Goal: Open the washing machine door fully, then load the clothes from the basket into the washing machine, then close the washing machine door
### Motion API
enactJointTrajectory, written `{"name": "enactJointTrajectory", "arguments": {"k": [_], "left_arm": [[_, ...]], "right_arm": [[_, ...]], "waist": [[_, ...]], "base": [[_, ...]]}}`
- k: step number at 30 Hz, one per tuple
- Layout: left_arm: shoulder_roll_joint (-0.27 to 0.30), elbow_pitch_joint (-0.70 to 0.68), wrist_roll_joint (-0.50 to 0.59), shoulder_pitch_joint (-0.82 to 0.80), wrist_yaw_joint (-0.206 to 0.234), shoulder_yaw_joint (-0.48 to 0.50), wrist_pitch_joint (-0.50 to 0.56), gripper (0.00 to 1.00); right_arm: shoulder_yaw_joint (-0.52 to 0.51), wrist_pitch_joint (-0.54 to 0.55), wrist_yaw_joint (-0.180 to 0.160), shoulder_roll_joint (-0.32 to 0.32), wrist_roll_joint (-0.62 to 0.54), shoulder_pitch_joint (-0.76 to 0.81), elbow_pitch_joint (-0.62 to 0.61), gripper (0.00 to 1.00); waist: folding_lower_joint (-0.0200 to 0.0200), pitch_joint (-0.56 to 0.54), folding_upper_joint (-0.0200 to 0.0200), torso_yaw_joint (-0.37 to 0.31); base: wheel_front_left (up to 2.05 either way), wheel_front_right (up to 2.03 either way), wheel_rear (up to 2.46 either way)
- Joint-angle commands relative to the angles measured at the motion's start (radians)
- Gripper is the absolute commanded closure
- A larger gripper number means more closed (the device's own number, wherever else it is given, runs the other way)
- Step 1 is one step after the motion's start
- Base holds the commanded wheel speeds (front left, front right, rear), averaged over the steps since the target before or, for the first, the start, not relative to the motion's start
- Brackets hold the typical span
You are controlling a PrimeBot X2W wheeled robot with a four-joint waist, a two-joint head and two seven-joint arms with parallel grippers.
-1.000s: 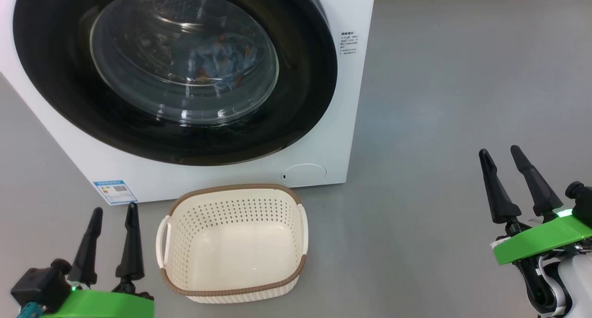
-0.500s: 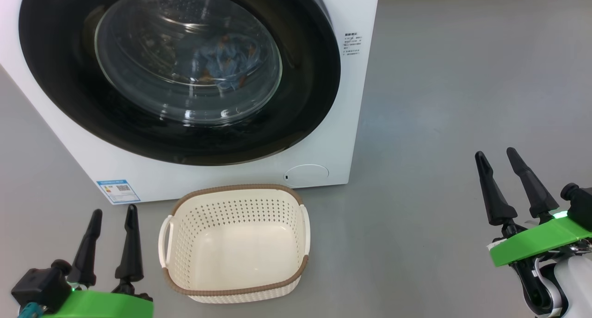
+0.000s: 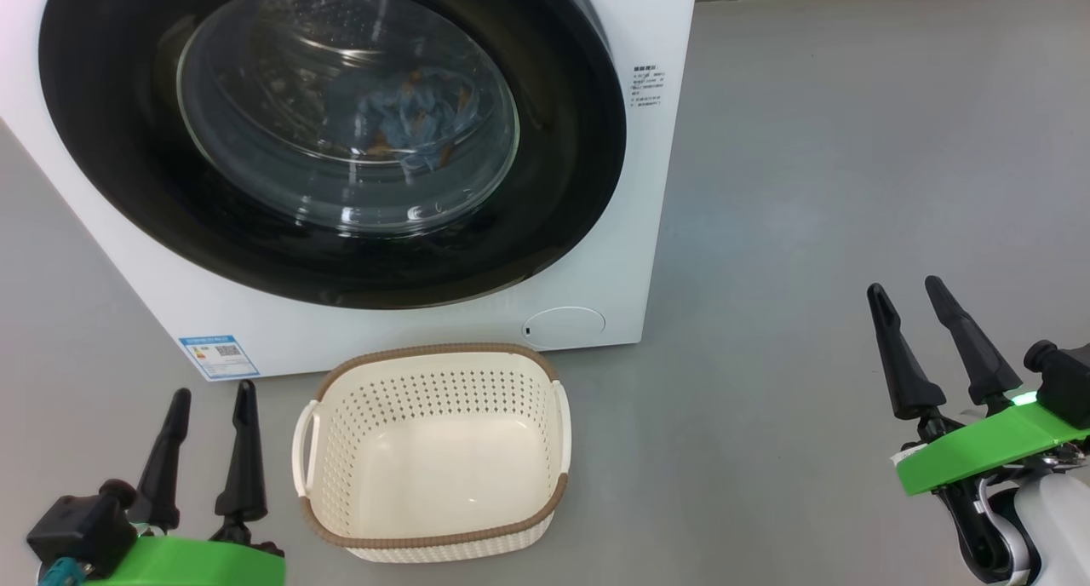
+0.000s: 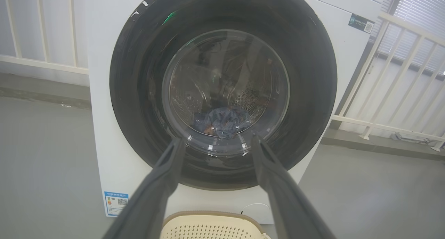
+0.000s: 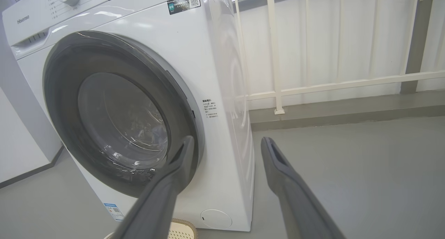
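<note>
Grey floor [image 3: 851, 143] runs wide across the shot, and planted on it is the washing machine [image 3: 634, 228], a big white box taking up the upper left of the head view. Its front is nearly all the washing machine door [image 3: 119, 160]: glossy black rim, bulging glass centre, sitting shut and flush against the cabinet, as the right wrist view shows from the side. Behind the machine there's a white railing [image 5: 278, 58] along the wall. Down in front, right at the foot of the machine and just below the door, stands the basket [image 3: 443, 390], cream and perforated with a brown rim, its pale bare bottom on show. Now the arms: the left gripper [image 3: 213, 392] hangs at the lower left, just beside the basket and not touching it, its two dark fingers spread apart with nothing between them. The right gripper [image 3: 905, 290] is well off to the right over bare floor, fingers likewise spread and gripping nothing. And the clothes [image 3: 400, 117]? Inside the drum, seen through the glass as a crumpled light blue bundle flecked with orange, low in the drum in the left wrist view. A blue label sticker [image 3: 218, 356] marks the machine's lower left corner, and a round filter cap [image 3: 564, 324] the lower right.
</note>
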Motion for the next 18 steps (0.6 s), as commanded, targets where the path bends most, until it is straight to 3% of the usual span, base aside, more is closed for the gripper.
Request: {"name": "enactJointTrajectory", "arguments": {"k": [1,18], "left_arm": [[0.019,-0.022,0.014,-0.027,0.001,0.038,-0.006,0.0],[0.019,-0.019,0.014,-0.025,0.001,0.035,-0.006,0.0]], "right_arm": [[0.017,-0.005,0.0,-0.015,-0.003,-0.008,-0.019,0.0],[0.019,-0.005,0.0,-0.008,0.003,-0.006,-0.016,0.0]], "waist": [[0.0,0.0,0.0,0.0],[0.0,0.001,0.0,0.001]], "base": [[0.0,0.0,0.0],[0.0,0.0,0.0]]}}
